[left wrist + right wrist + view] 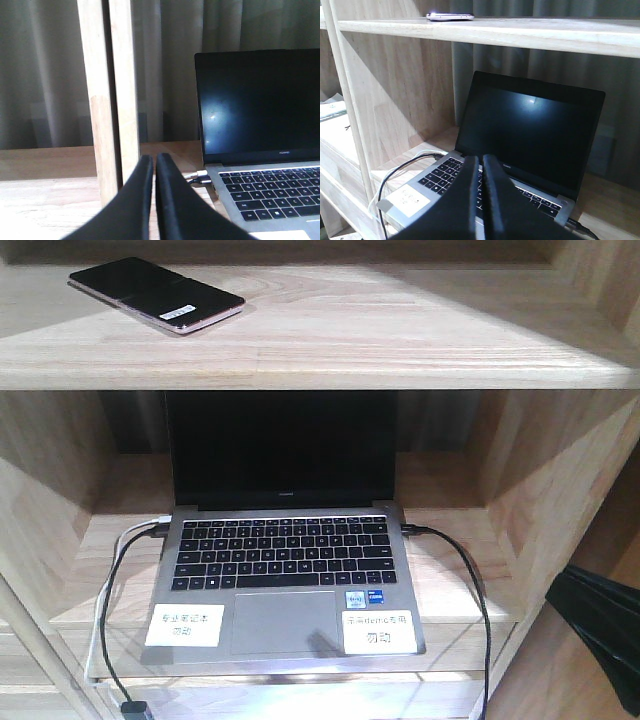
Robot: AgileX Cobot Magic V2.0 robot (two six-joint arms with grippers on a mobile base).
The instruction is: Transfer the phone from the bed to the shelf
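The shelf point(330, 350) fills the front view, its pale boards stacked in tiers with an upright post point(107, 100) showing in the left wrist view. On its lower board sits an open laptop point(285, 570), screen dark and keyboard facing out, with two white labels point(184, 625) stuck on either side of the trackpad. A black cable point(470, 590) plugs into the laptop's right edge and loops down; on the left edge a black cable point(118, 570) and a white one run off together.

The phone point(155, 295) lies flat on the upper board, towards its left end, directly above the laptop's left side, its small white sticker near the front edge. From the right wrist view it shows only as a thin sliver point(450, 17) on the top board.

The left gripper point(154, 165) hangs in front of the post, its black fingers pressed together with nothing between them. The right gripper point(481, 165) hangs off to the right of the laptop, fingers likewise closed on nothing.
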